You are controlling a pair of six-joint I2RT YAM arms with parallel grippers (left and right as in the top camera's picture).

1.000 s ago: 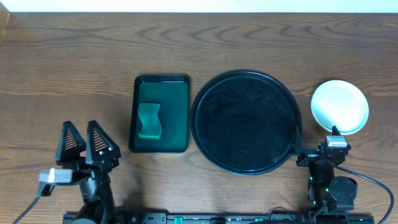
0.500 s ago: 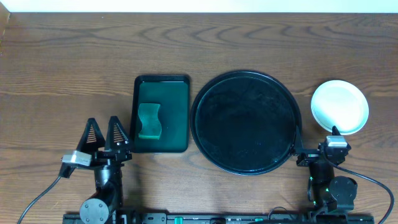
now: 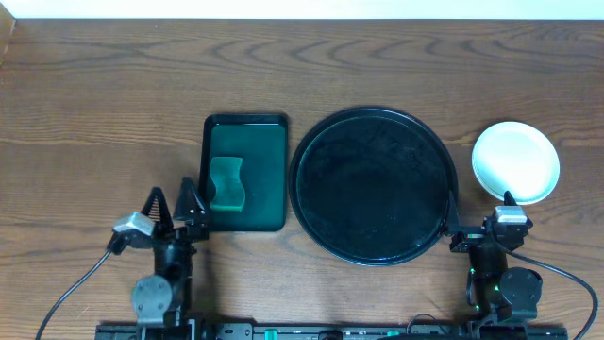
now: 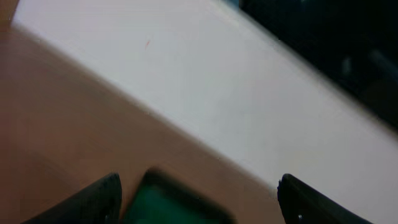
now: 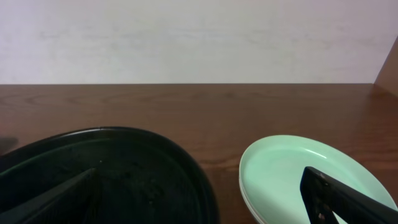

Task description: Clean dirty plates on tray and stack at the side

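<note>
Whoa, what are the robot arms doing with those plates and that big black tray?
Nothing is being held right now. The big black tray has no plates on it, and the plates sit stacked on the table to its right, with no smears showing. The left gripper and the right gripper are both open. A green sponge lies in the small green tray.

Left gripper [image 3: 172,196] shifted rightward over the tabletop [image 3: 94,113] within approx. 1 s, from well left of the small green tray [image 3: 269,179] to just beside its near-left corner. Arm lowered twd. the table; jaws appeared foreshortened from overhead.
</note>
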